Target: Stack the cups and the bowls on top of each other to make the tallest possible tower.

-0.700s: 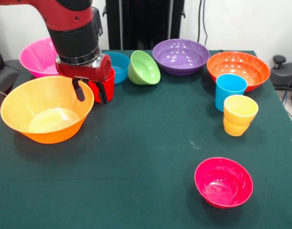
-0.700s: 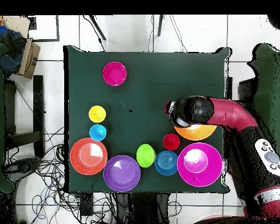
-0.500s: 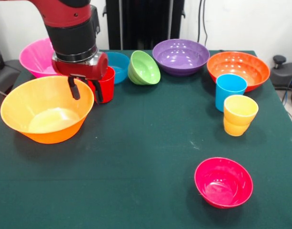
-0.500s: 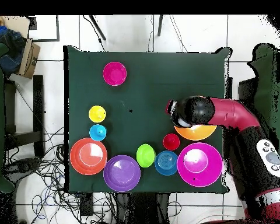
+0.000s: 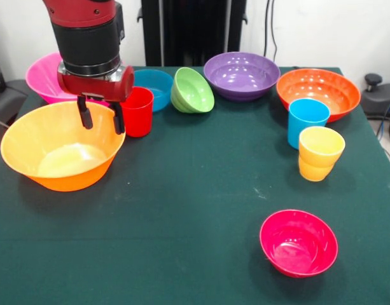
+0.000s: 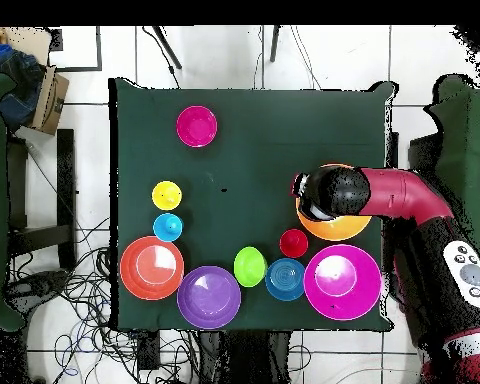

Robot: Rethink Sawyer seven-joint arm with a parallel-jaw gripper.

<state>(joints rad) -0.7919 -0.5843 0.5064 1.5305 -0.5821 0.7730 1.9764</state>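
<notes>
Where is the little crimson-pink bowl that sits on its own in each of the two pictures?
Front view: the crimson-pink bowl sits low and right, alone, nearest the camera.
Overhead view: the same bowl sits high and left of middle, far from the robot's base.
Shared landmark: the yellow cup beside the sky-blue cup is its closest neighbour in both.

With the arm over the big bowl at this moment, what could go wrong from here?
1. The open pincer hangs at the rim of the large yellow-orange plastic bowl; descending, a finger could strike the rim and tip it.
2. The red plastic tumbler stands right beside that rim; a sideways move might knock it over.
</notes>
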